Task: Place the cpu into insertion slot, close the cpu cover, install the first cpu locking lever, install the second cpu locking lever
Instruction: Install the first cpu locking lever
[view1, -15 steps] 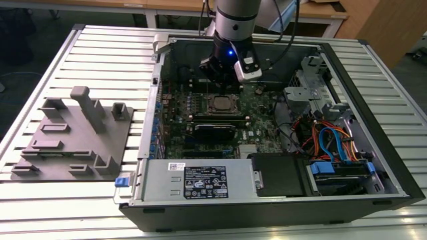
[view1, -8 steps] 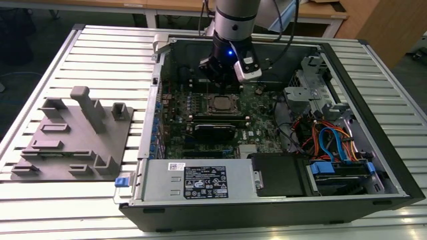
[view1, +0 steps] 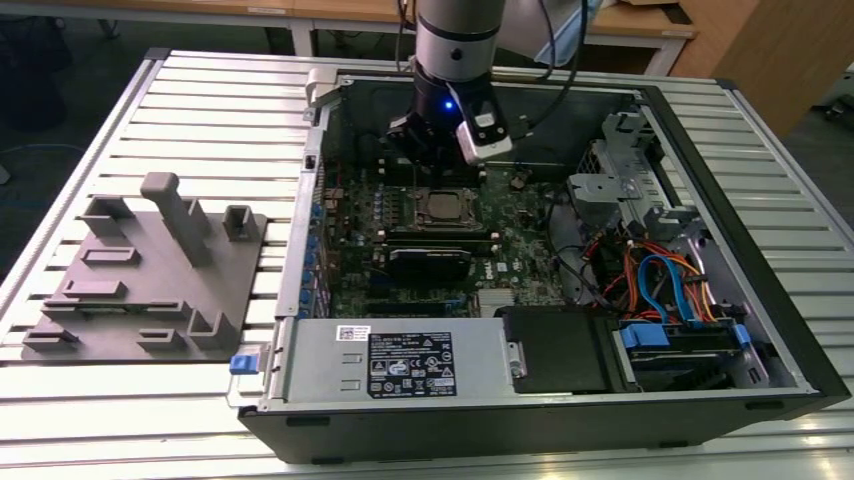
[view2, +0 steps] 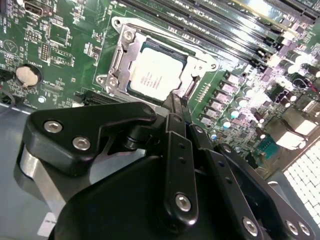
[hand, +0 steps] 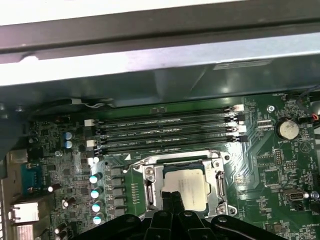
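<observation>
Cpu (view2: 154, 75): seated under cover (view2: 118, 56)
Gripper (view2: 176, 102): together, empty, at the cover's edge
Risk: tips may slip sideways under pressure and gouge the board (view2: 65, 65)

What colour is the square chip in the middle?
Dull silver cpu, clearest in the second wrist view.

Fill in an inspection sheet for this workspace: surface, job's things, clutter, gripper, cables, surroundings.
Surface: slatted metal table carrying an open computer case.
Job's things: cpu seated in the insertion slot; cpu cover lying flat around it.
Clutter: grey fixture plate on the exterior view's left.
Gripper: gripper shut, tips at the cpu cover's edge.
Cables: orange and blue cables inside the case.
Surroundings: wooden desks behind the table.
</observation>
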